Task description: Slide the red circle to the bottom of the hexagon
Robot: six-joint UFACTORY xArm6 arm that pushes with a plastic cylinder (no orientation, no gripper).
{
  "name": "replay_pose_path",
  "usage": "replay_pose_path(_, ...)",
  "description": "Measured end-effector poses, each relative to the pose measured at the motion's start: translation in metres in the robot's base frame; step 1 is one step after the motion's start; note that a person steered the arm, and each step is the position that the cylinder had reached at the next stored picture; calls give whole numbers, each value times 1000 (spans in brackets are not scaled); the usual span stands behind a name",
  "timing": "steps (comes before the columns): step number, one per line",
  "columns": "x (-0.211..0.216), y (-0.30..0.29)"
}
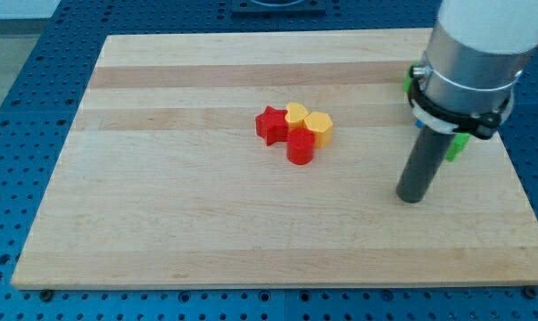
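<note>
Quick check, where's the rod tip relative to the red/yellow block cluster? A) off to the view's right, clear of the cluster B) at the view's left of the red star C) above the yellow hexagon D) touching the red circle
A: my tip rests on the board well to the view's right of the red circle and yellow hexagon, touching neither.

White-grey cylindrical arm point(474, 45), black collar point(456, 111), dark rod point(422, 165)

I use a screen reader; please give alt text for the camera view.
Four blocks cluster mid-board: red circle below a red star, yellow heart and yellow hexagon. My tip rests apart at the view's right.
</note>
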State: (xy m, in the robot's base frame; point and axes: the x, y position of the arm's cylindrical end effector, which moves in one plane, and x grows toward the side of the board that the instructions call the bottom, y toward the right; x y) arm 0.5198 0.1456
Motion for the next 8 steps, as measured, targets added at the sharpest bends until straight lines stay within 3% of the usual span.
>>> replay_pose_path(2, -4, -95)
replay_pose_path(4, -45, -168)
replay_pose_path(6, -77, -174)
replay_pose_path(8, -79, -162)
